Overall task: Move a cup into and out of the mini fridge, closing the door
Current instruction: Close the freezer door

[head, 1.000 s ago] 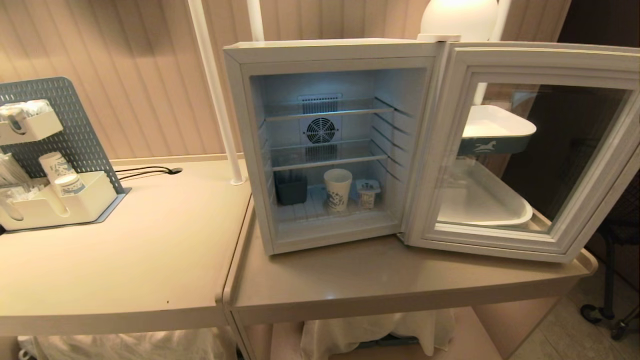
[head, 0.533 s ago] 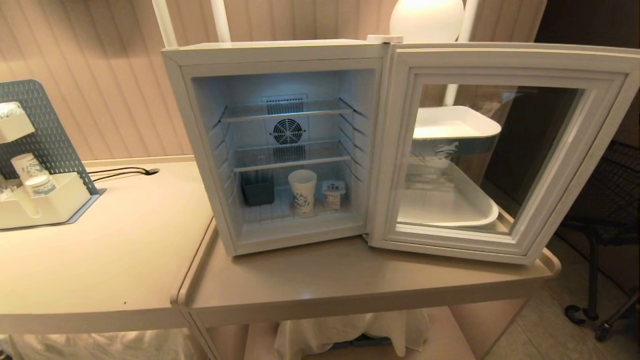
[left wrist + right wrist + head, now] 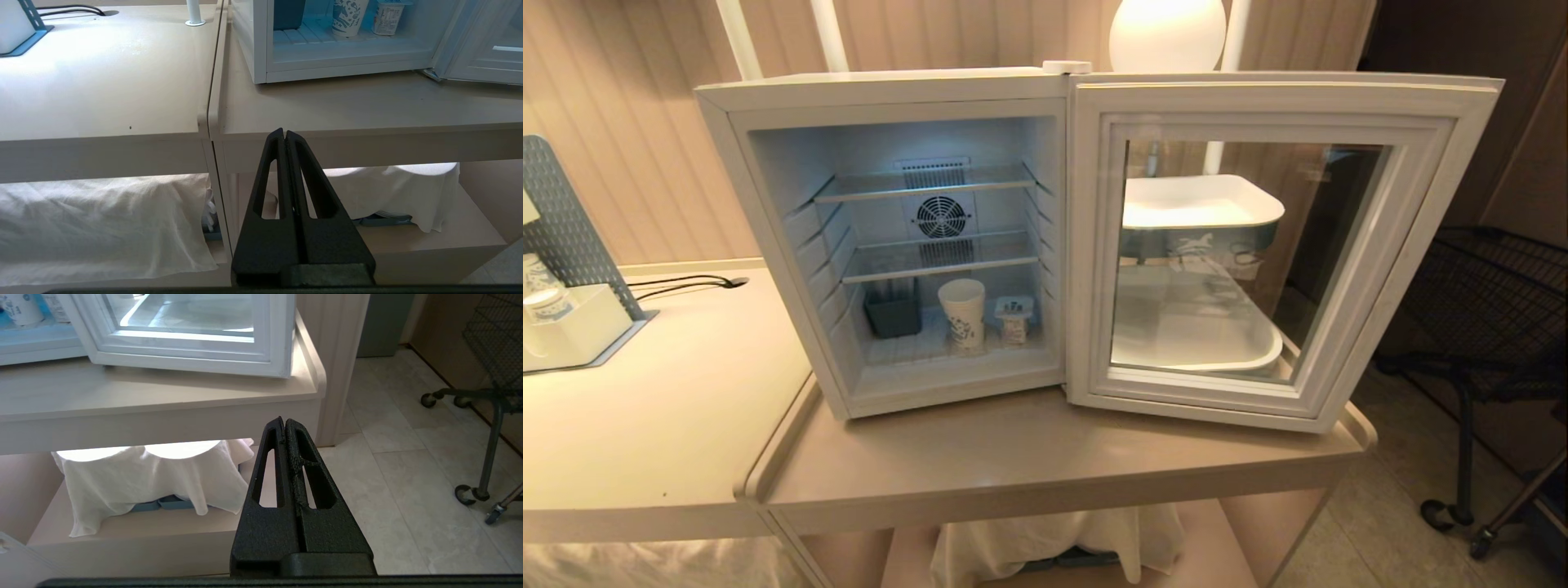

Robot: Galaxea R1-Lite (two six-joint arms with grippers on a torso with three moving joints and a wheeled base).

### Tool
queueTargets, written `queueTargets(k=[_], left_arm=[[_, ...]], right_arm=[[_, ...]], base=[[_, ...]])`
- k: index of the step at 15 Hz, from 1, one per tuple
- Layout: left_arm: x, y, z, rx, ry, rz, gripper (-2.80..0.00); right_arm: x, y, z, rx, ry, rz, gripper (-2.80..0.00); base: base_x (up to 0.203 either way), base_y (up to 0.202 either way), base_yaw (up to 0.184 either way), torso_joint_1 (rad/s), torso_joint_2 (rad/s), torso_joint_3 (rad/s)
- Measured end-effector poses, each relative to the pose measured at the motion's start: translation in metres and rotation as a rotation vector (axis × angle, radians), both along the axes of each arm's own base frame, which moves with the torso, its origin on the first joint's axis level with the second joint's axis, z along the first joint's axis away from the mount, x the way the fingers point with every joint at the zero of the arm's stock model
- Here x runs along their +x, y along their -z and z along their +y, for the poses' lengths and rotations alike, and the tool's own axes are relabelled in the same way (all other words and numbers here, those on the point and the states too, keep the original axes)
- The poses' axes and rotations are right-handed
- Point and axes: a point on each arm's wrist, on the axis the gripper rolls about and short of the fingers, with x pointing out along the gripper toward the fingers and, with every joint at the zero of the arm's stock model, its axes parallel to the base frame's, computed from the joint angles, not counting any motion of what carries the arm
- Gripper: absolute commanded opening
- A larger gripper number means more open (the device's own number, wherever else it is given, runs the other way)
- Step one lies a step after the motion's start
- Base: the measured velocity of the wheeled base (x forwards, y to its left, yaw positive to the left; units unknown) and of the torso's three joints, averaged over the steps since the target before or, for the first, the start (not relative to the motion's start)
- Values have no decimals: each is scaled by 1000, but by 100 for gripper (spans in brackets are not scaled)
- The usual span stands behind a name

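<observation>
Below the counter edge, at six o'clock from the mini fridge (image 3: 882, 245), my left gripper (image 3: 284, 136) and right gripper (image 3: 284, 424) hang pressed together, empty. Its door (image 3: 1258, 245) gapes at three o'clock. On the fridge floor the cup (image 3: 962, 314) stands between a dark bin (image 3: 893, 309) at nine and a yogurt pot (image 3: 1014, 318) at three. Reaching in, I could topple either neighbour or clip the shelves.

Left gripper (image 3: 284, 132), right gripper (image 3: 284, 419): matte black tapered jaws, slotted cutouts, seemingly grainy texture.
</observation>
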Motion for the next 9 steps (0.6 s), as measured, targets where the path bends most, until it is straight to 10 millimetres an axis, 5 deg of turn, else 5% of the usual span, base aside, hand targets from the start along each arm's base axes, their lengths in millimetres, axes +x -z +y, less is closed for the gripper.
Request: queueTargets(k=[6, 9], left_arm=[[0, 0, 0, 0, 0, 0, -280], [0, 0, 0, 0, 0, 1, -280]], right_arm=[[-3, -11, 0, 18, 5, -41, -280], [-20, -78, 0, 39, 19, -205, -280]], base=[[0, 0, 0, 0, 0, 0], [0, 0, 0, 0, 0, 0]])
